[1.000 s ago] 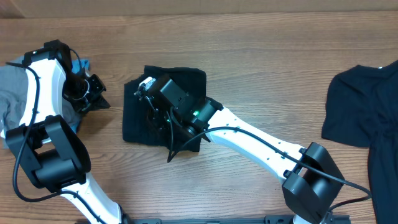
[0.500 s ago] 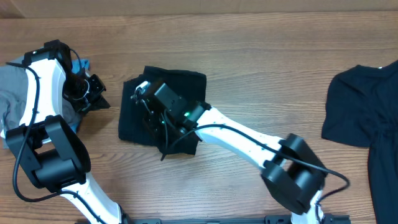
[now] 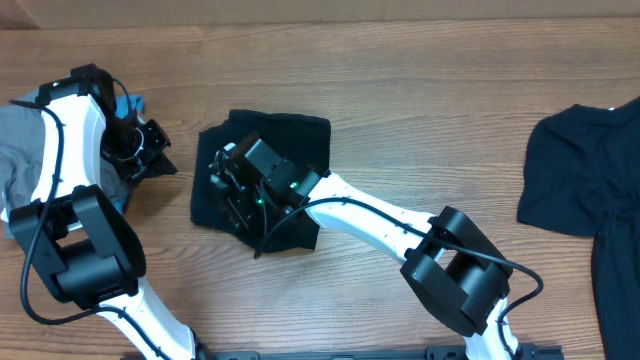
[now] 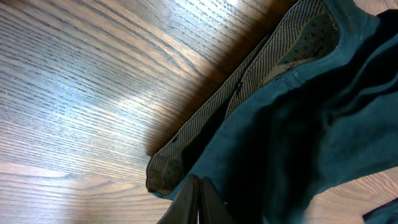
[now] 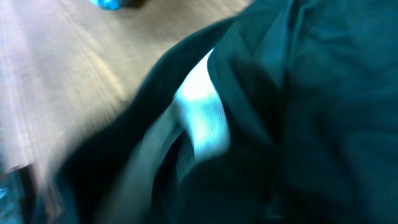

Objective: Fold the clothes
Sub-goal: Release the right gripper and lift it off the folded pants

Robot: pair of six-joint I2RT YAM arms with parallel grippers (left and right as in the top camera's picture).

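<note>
Right tool point(image 3: 226, 180) shifted left over folded black garment point(image 3: 300, 135), grip unreadable, black shirt point(image 3: 575, 170) far right.

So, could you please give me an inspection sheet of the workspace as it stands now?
Surface: wooden table, plain woodgrain.
Job's things: folded black garment at centre; spread black garment at the right edge; grey piece and light-blue piece at the left edge.
Clutter: nothing seen.
Grippers: right gripper above the folded black garment, jaws hidden; left gripper beside dark fabric, jaws unclear.
Cables: black cables run along both arms.
Surroundings: nothing seen.
</note>
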